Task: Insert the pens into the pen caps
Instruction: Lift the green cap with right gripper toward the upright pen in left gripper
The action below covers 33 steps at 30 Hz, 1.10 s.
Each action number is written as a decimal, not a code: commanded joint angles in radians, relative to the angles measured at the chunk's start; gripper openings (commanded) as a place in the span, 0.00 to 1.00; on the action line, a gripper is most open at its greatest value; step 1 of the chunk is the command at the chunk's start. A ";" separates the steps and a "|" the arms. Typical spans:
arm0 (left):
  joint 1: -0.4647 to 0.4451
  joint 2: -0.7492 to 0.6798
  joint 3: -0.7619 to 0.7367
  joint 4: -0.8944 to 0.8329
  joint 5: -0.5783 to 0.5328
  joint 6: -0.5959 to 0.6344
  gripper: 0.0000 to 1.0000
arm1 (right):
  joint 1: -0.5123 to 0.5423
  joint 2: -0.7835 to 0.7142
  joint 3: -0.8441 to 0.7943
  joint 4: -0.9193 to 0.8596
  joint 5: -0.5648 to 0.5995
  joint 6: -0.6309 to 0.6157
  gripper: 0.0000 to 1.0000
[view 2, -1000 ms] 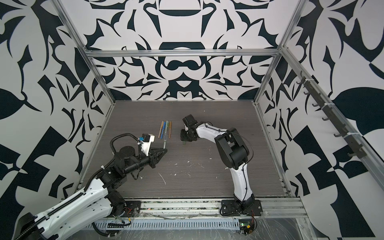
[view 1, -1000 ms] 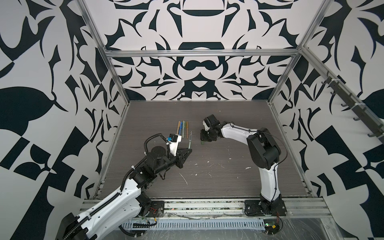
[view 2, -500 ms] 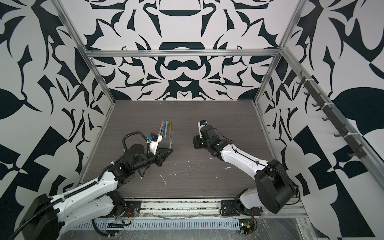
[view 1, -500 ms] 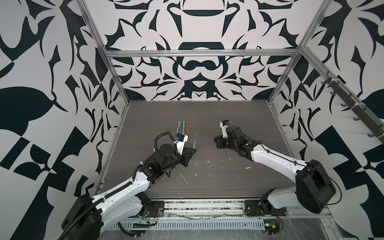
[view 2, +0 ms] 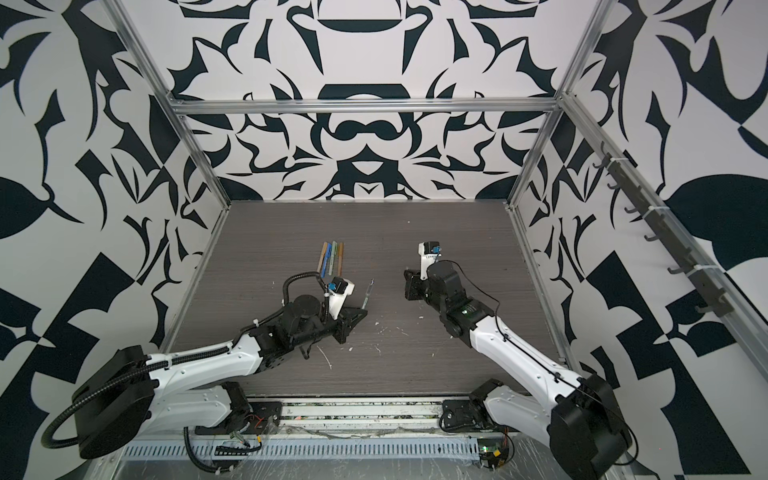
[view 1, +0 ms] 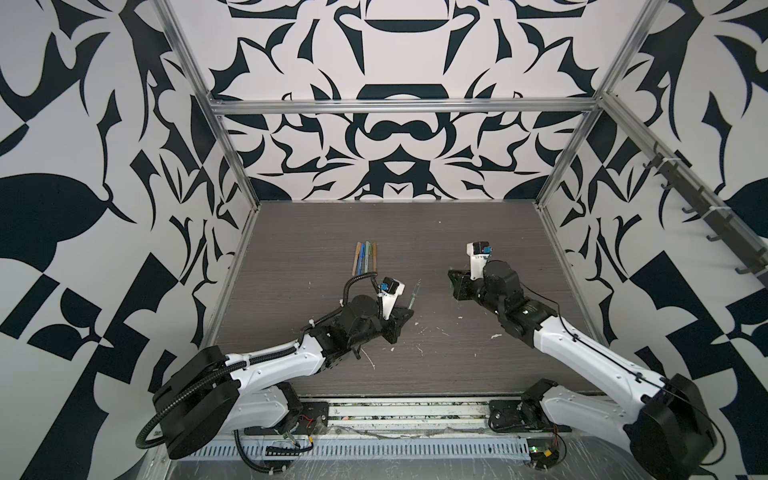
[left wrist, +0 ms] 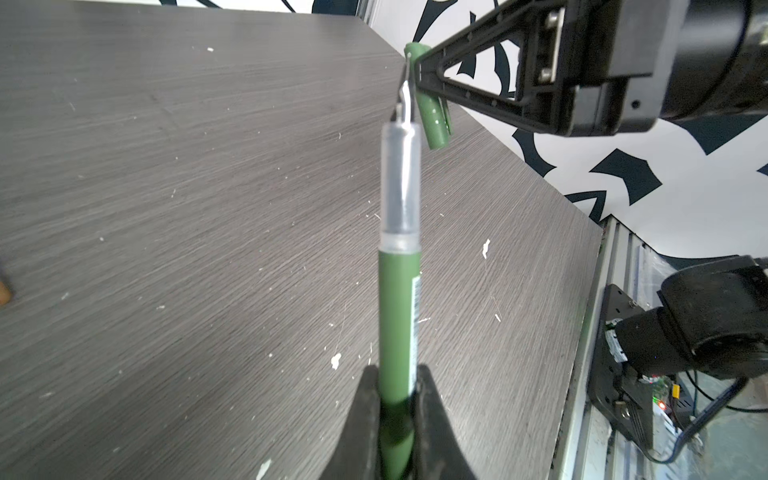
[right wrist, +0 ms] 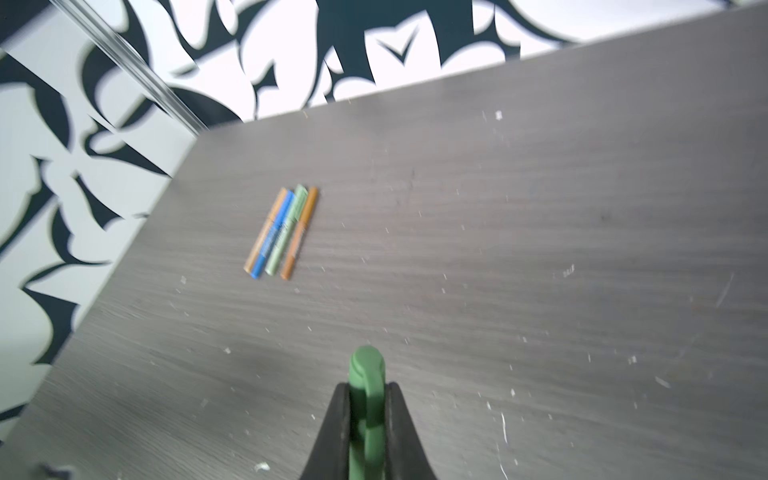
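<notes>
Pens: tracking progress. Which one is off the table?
The dark green pen, gripped by the left hand; the other four lie together on the table.

Grey table (view 1: 457,232) — four pens (view 1: 363,258) side by side, white flecks (view 1: 496,336)

matt wood-grain table (view 1: 311,232), glossy pen (left wrist: 399,299)

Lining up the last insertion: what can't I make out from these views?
- Dark green cap: right wrist view, jaws cover its sides, bottom edge cuts off its near end.
- Dark green pen: left wrist view, rear end cut off by the bottom edge, between the jaws.
- Four pens in a row: right wrist view, blurred; cap seating unclear.
</notes>
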<state>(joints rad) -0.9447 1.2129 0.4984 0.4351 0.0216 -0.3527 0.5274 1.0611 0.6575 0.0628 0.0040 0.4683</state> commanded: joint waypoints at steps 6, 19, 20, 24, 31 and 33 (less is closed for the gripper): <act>-0.021 0.028 0.028 0.058 -0.042 0.024 0.00 | 0.002 -0.110 -0.025 0.158 -0.057 0.005 0.08; -0.048 0.004 0.031 0.078 -0.022 0.034 0.00 | 0.012 -0.142 -0.090 0.533 -0.219 0.197 0.07; -0.048 0.003 0.029 0.084 -0.022 0.033 0.00 | 0.014 -0.141 -0.097 0.557 -0.220 0.210 0.07; -0.048 0.002 0.034 0.090 -0.020 0.032 0.00 | 0.024 -0.118 -0.125 0.631 -0.232 0.280 0.07; -0.049 -0.001 0.044 0.082 -0.018 0.031 0.00 | 0.060 -0.093 -0.163 0.676 -0.233 0.320 0.07; -0.050 0.002 0.046 0.083 -0.014 0.030 0.00 | 0.065 -0.095 -0.175 0.681 -0.229 0.319 0.07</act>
<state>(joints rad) -0.9890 1.2312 0.5114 0.4904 -0.0032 -0.3313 0.5823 0.9768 0.4904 0.6510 -0.2146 0.7631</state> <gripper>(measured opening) 0.134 0.139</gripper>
